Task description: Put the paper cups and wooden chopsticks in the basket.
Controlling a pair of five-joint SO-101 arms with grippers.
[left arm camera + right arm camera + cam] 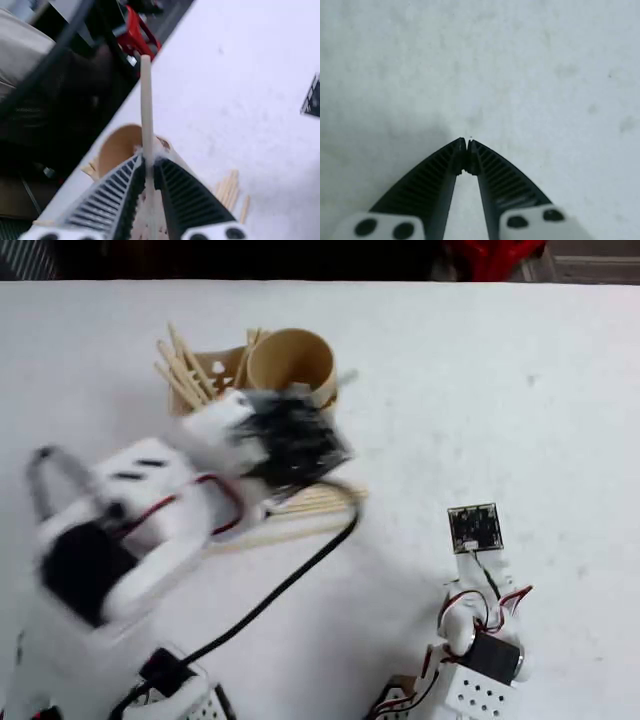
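Observation:
My left gripper [148, 167] is shut on a wooden chopstick [146, 105] that sticks out past its fingertips, above the paper cup [117, 147]. From the high camera, the left arm [150, 510] hangs over the basket [222, 368], which holds a tan paper cup [292, 362] and several chopsticks [182, 370]. More chopsticks [305, 505] lie on the table beside the basket, partly under the arm. My right gripper [467, 146] is shut with nothing in it, just over bare white table. The right arm [480, 630] sits at the near right.
The white table [500, 390] stretches open to the right and back. A black cable [280, 590] runs from the left arm toward the near edge. Dark furniture and a red object [140, 35] stand beyond the table's far edge.

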